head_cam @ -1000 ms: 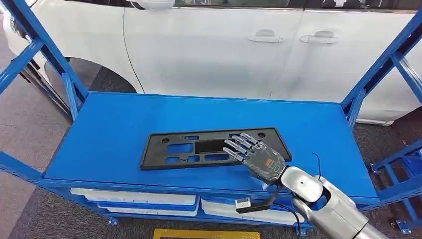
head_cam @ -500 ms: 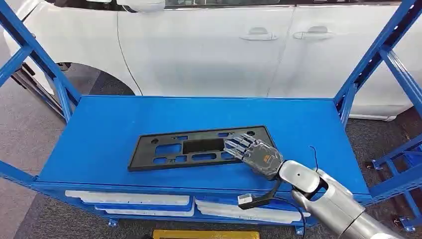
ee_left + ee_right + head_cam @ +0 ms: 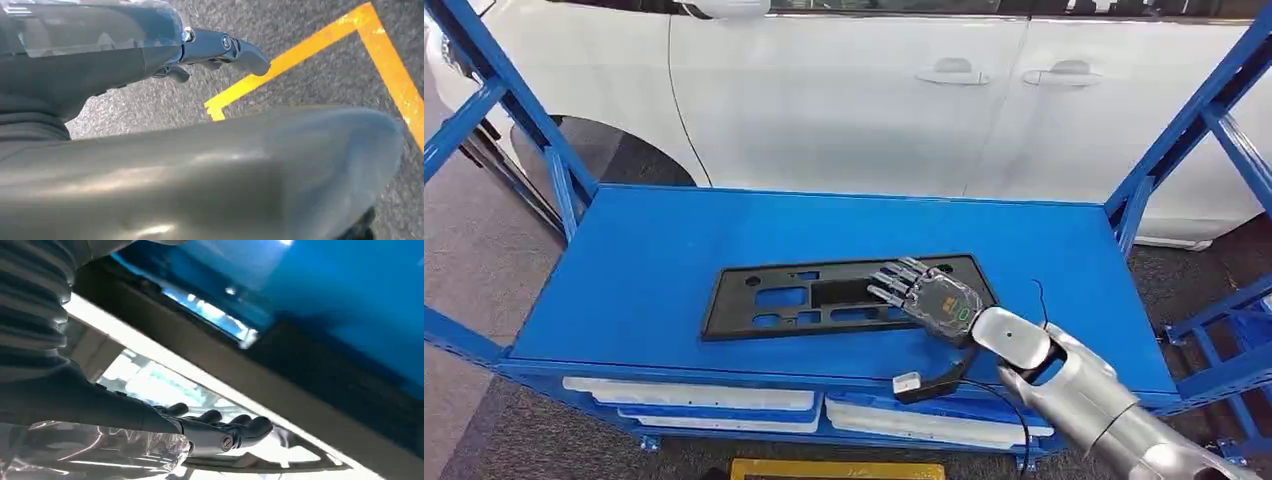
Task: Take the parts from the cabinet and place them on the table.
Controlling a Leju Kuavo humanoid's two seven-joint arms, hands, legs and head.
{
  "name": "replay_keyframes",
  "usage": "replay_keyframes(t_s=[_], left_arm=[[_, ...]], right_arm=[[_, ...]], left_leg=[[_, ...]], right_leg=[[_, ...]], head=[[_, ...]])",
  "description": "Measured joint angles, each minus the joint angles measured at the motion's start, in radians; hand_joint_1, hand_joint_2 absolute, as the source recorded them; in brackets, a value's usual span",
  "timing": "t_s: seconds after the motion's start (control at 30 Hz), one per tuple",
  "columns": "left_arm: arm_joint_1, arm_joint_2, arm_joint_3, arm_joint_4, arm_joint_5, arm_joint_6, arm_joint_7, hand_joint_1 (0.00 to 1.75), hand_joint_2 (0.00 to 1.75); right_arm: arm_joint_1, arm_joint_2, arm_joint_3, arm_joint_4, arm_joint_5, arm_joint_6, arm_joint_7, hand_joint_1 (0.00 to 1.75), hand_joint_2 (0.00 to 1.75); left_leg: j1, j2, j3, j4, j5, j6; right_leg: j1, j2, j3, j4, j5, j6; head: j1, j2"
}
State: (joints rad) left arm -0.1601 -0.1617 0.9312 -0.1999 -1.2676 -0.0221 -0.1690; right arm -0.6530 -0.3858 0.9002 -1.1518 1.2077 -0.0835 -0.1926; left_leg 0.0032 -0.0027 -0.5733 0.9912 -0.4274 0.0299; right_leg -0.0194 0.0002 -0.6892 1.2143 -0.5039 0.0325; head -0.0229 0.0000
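A flat black plastic frame part [image 3: 804,295] with several cut-outs lies on the blue top shelf [image 3: 654,250], near its front edge. My right hand [image 3: 924,297] is over the part's right end, fingers stretched out flat above it and pointing left. The right wrist view shows those fingers [image 3: 220,432] against the bright background, clear of the dark part [image 3: 325,385]; the thumb is hidden. My left hand [image 3: 220,47] hangs over the grey floor, its fingers loosely extended and holding nothing.
A white car [image 3: 874,90] stands close behind the blue rack. Blue uprights [image 3: 1174,140] frame both sides. White parts [image 3: 694,400] lie on the lower shelf. A small cable plug [image 3: 909,383] dangles at my right wrist. A yellow line [image 3: 310,45] marks the floor.
The camera swayed, so the whole picture shifted and came back. My right hand moved a little farther over the part's right end. The part itself has stayed in place.
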Motion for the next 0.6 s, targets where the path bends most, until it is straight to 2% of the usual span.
replay_keyframes(t_s=[0.03,0.07,0.1,0.23,0.27,0.3,0.33,0.37,0.4,0.43,0.47,0.5,0.57,0.6], left_arm=[[0.0,-0.003,-0.001,0.0,0.001,0.0,-0.003,0.0,0.0],[-0.001,-0.003,-0.001,0.0,0.001,0.0,-0.003,0.0,0.0],[-0.003,-0.004,-0.002,0.0,0.0,-0.003,-0.005,0.0,0.0],[-0.002,-0.005,-0.012,0.0,-0.008,-0.002,-0.015,0.0,0.0],[-0.002,-0.005,-0.015,0.0,-0.008,-0.002,-0.021,0.0,0.0],[-0.003,-0.005,-0.017,0.0,-0.008,-0.002,-0.024,0.0,0.0],[-0.003,-0.005,-0.017,0.0,0.0,-0.002,-0.024,0.0,0.0],[-0.001,-0.005,-0.017,0.0,0.005,-0.002,-0.023,0.0,0.0],[0.001,-0.005,-0.017,0.0,0.011,-0.002,-0.022,0.0,0.0],[0.004,-0.006,-0.017,0.0,0.014,-0.002,-0.022,0.0,0.0],[0.006,-0.006,-0.017,0.0,0.017,-0.002,-0.022,0.0,0.0],[0.006,-0.006,-0.017,0.0,0.019,-0.002,-0.022,0.0,0.0],[0.005,-0.006,-0.017,0.0,0.021,-0.001,-0.022,0.0,0.0],[0.005,-0.006,-0.017,0.0,0.022,0.0,-0.022,0.0,0.0]], right_arm=[[-0.015,0.012,0.005,0.012,0.0,0.0,-0.005,0.0,1.75],[-0.026,0.021,0.008,0.021,-0.002,0.0,-0.006,0.0,1.75],[-0.039,0.033,0.01,0.034,-0.003,0.0,-0.008,0.0,1.75],[-0.053,0.055,0.024,0.053,-0.015,-0.004,-0.009,0.0,1.75],[-0.06,0.063,0.028,0.055,-0.019,-0.005,-0.009,0.0,1.75],[-0.066,0.064,0.031,0.056,-0.021,-0.005,-0.008,0.0,1.75],[-0.07,0.064,0.032,0.058,-0.022,-0.005,-0.008,0.14,1.75],[-0.071,0.067,0.037,0.06,-0.027,-0.005,-0.009,1.45,1.75],[-0.072,0.068,0.042,0.063,-0.031,-0.004,-0.012,1.52,1.75],[-0.074,0.073,0.047,0.068,-0.037,0.0,-0.019,1.75,1.75],[-0.078,0.077,0.053,0.073,-0.042,0.004,-0.023,1.75,1.75],[-0.086,0.081,0.058,0.079,-0.049,0.005,-0.027,1.75,1.75],[-0.1,0.086,0.063,0.085,-0.058,0.005,-0.033,1.71,1.75],[-0.105,0.087,0.065,0.088,-0.06,0.005,-0.034,1.71,1.75]], left_leg=[[0.001,0.0,0.001,0.005,-0.003,-0.004],[0.0,0.0,-0.001,0.01,-0.007,-0.008],[-0.007,-0.002,-0.007,0.019,-0.011,-0.015],[-0.002,-0.002,-0.007,0.015,-0.01,-0.034],[0.001,-0.002,-0.014,0.031,-0.024,-0.041],[0.002,-0.001,-0.032,0.073,-0.054,-0.046],[0.004,-0.001,-0.068,0.151,-0.096,-0.051],[0.005,-0.001,-0.11,0.242,-0.135,-0.054],[0.006,-0.001,-0.145,0.315,-0.159,-0.056],[0.006,-0.001,-0.165,0.35,-0.159,-0.056],[0.006,-0.001,-0.16,0.333,-0.135,-0.054],[0.006,-0.001,-0.128,0.259,-0.087,-0.05],[0.005,-0.001,-0.038,0.067,0.005,-0.036],[0.0,-0.002,-0.017,0.03,-0.007,-0.031]], right_leg=[[-0.003,0.0,0.051,-0.104,0.05,-0.001],[-0.004,-0.001,0.085,-0.175,0.073,-0.002],[0.005,0.0,0.094,-0.196,0.056,-0.008],[0.007,0.002,0.09,-0.197,0.061,-0.034],[0.003,0.0,0.093,-0.203,0.065,-0.041],[0.002,0.0,0.093,-0.203,0.064,-0.047],[0.003,-0.001,0.093,-0.203,0.064,-0.049],[0.005,-0.001,0.093,-0.202,0.063,-0.05],[0.006,-0.001,0.092,-0.202,0.062,-0.052],[0.007,0.0,0.093,-0.202,0.062,-0.052],[0.007,0.001,0.095,-0.201,0.062,-0.052],[0.008,0.003,0.097,-0.201,0.061,-0.052],[0.009,0.004,0.103,-0.201,0.058,-0.048],[0.013,0.004,0.103,-0.201,0.056,-0.044]], head=[[0.0,0.0],[0.0,0.0],[0.0,0.0],[0.0,0.0],[0.0,0.0],[0.0,0.0],[0.0,0.0],[0.0,0.0],[0.0,0.0],[0.0,0.0],[0.0,0.0],[0.0,0.0],[0.0,0.0],[0.0,0.0]])
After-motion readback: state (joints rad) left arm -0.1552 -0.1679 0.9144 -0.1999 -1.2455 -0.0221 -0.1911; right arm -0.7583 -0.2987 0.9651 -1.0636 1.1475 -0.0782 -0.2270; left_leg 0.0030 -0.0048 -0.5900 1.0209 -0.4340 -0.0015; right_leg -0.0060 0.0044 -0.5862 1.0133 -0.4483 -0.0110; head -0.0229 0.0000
